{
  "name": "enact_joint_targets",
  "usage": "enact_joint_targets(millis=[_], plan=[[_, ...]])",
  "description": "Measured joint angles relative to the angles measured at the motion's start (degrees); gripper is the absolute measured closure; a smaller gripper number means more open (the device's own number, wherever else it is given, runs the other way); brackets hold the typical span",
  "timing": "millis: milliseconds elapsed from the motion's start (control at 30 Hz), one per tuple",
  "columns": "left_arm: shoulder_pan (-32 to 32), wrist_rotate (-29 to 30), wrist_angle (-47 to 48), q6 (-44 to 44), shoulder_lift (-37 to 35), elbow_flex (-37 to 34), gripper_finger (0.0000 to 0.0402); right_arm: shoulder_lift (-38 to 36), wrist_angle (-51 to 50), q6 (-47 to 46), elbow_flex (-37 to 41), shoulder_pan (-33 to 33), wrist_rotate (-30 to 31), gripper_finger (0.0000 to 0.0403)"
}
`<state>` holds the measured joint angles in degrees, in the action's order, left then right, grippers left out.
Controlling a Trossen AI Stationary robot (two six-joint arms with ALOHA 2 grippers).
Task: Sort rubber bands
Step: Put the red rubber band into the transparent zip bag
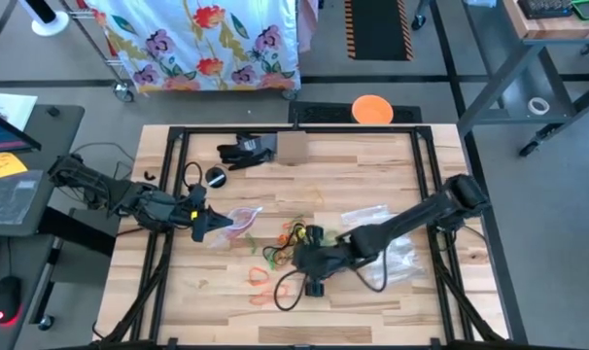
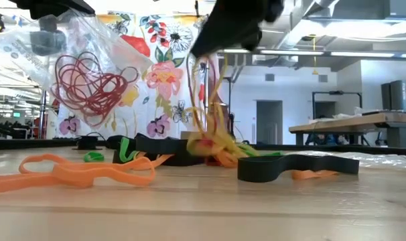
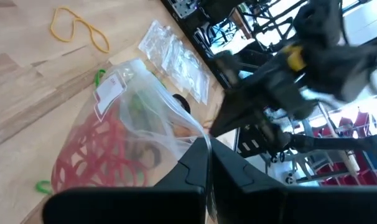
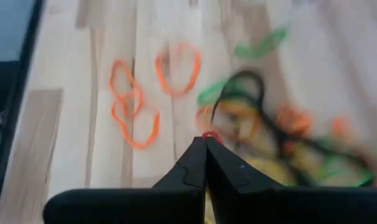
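Near the desk's (image 1: 392, 301) front edge, loose orange rubber bands (image 1: 259, 275) lie flat on the wood, left of centre; a large black band (image 1: 288, 289) lies just beside them. Above the mixed pile of rubber bands (image 1: 296, 236) at mid-desk, my right gripper (image 4: 205, 142) is clenched, fingers pressed together with a red band (image 4: 211, 135) pinched at the tips; in the low view, yellow and orange strands (image 2: 210, 114) hang from it down to the pile. Toward the left edge, my left gripper (image 3: 207, 149) is clenched on the rim of a clear zip bag (image 3: 135, 124); the bag holds red rubber bands (image 3: 92, 165) and hangs raised off the wood in the low view. More clear bags (image 1: 387, 243) lie toward the right edge, partly under my right arm. Near the far edge sit a black glove (image 1: 244, 150) and a brown box (image 1: 292, 149).
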<state>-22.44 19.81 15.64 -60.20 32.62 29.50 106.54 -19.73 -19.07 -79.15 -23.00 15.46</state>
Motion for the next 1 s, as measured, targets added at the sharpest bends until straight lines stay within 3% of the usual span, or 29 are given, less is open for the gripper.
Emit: enact_joint_targets(millis=[233, 400, 567, 633, 700, 733, 800, 833, 1000], plan=[[0.0, -0.06, 0.02, 0.59, 0.0, 0.0, 0.0401, -8.66, 0.91, 8.63, -0.8, -1.21, 8.29, 0.0402], [-0.02, -0.62, 0.06, 1.08, 0.0, 0.0, 0.0401, -11.11, 2.05, 12.27, -0.75, -2.35, 9.34, 0.0403], [0.0, -1.1, 0.01, 1.5, 0.0, 0.0, 0.0401, -13.07, 1.51, 14.02, -0.76, -4.04, 19.28, 0.0403], [0.0, -1.24, 0.01, 1.53, 0.0, 0.0, 0.0401, -13.18, 0.31, 12.48, -0.75, -2.81, 16.46, 0.0403], [0.0, -1.36, -0.01, 1.58, 0.0, 0.0, 0.0401, -12.63, -0.44, 12.21, -0.71, -1.09, 6.65, 0.0403], [-0.02, -1.35, 0.0, 1.6, 0.0, 0.0, 0.0401, -12.32, -0.44, 11.92, -0.68, -0.51, 7.14, 0.0403], [-0.01, -1.33, -0.02, 1.6, 0.0, 0.0, 0.0401, -11.62, -3.07, 8.17, -0.58, -0.79, 19.31, 0.0403], [0.0, -1.33, -0.04, 1.6, 0.0, 0.0, 0.0401, -11.61, -4.85, 7.2, -0.58, -0.71, 21.33, 0.0403], [0.0, -1.31, -0.02, 1.18, 0.0, 0.0, 0.0401, -11.63, -5.24, 5.46, -0.56, 0.37, 17.1, 0.0403]])
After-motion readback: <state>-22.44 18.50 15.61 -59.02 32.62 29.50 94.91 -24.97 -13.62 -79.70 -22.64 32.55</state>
